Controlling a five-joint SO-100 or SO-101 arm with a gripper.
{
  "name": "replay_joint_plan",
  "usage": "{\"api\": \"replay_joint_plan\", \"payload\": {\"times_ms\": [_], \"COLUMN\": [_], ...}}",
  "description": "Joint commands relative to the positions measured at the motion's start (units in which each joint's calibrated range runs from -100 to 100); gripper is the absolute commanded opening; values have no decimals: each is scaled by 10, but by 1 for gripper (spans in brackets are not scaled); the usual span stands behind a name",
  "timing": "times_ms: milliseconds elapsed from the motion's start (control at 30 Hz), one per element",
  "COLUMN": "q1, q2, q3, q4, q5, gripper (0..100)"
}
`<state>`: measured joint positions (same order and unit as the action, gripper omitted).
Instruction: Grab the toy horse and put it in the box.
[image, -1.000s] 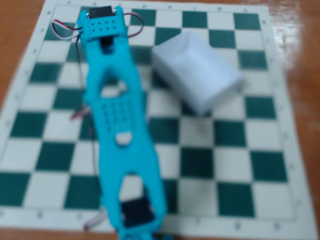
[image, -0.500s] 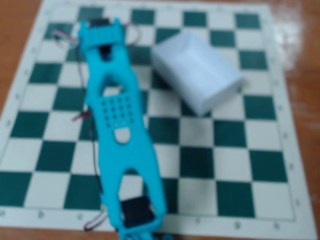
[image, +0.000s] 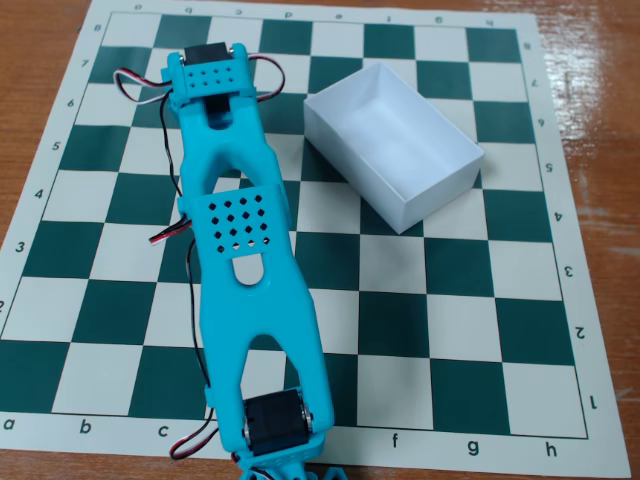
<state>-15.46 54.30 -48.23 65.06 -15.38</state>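
The white open-top box (image: 392, 143) stands at an angle on the upper right part of the chessboard, and it looks empty. The toy horse is not visible anywhere in the fixed view. My blue arm (image: 240, 240) stretches from the board's top left down to the bottom edge. Its wrist motor (image: 275, 420) is near the back border of the board. The gripper's fingers lie beneath the arm, so they do not show.
The green-and-white chessboard mat (image: 480, 330) lies on a brown wooden table (image: 600, 120). Red, black and white cables (image: 170, 232) run along the arm's left side.
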Motion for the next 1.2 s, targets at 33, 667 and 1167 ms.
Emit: {"api": "replay_joint_plan", "payload": {"times_ms": [33, 667, 1167], "q1": [12, 160, 225], "q2": [-38, -589, -323], "q3": [-13, 504, 455], "q4": [15, -232, -337], "q5": [1, 319, 352], "gripper": [0, 0, 2]}}
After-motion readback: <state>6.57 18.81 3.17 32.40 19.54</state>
